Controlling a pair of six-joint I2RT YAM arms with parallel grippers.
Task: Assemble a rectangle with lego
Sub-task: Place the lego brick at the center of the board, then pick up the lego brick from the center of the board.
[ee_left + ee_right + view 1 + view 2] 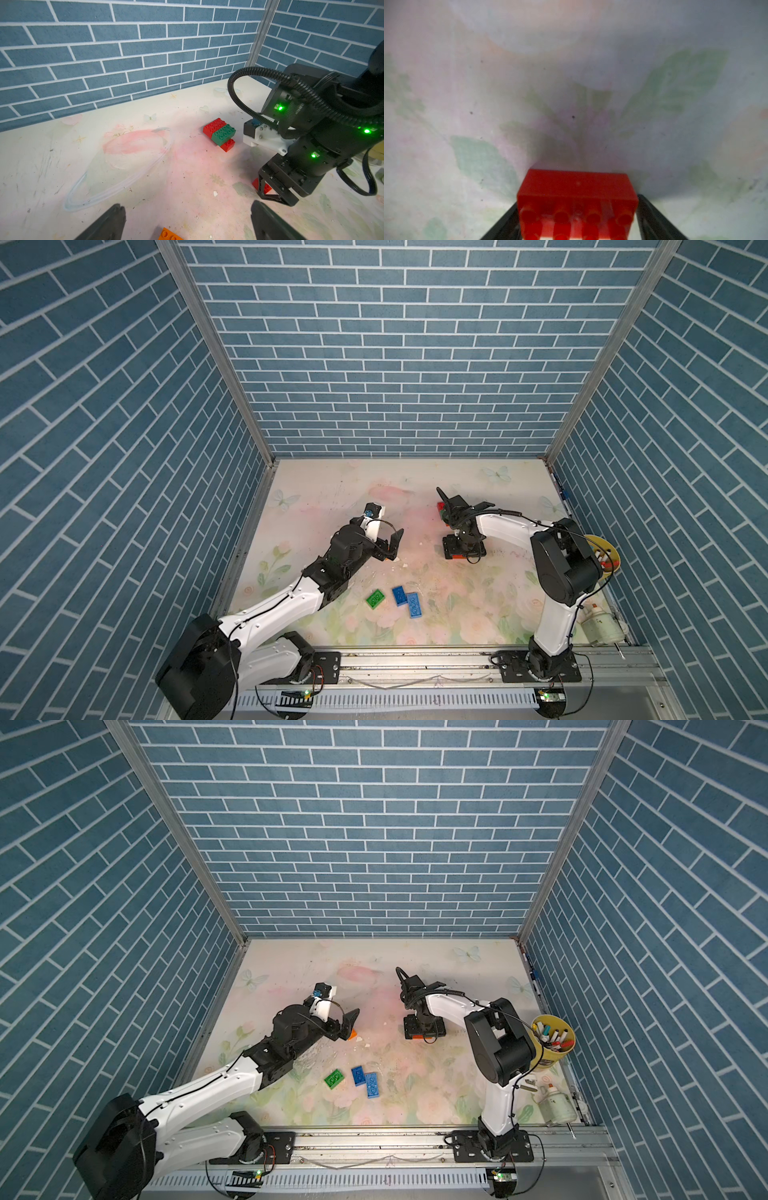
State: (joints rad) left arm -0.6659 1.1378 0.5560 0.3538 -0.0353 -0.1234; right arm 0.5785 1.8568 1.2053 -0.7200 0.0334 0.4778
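Near the table's middle, my right gripper (464,551) points straight down, its fingertips against both short ends of a red lego brick (577,187) that rests studs-up on the table. The same brick (262,185) shows behind a finger in the left wrist view. A joined red-green-red lego block (220,132) lies just beyond, half hidden by the right arm in a top view (440,509). My left gripper (187,207) hangs wide open over an orange brick (352,1034) without touching it. A green brick (375,598) and two blue bricks (400,595) (414,605) lie loose near the front.
A yellow cup of marker pens (552,1038) and a white bottle (555,1108) stand at the right edge behind the right arm. Blue brick-pattern walls close in three sides. A metal rail (415,659) runs along the front.
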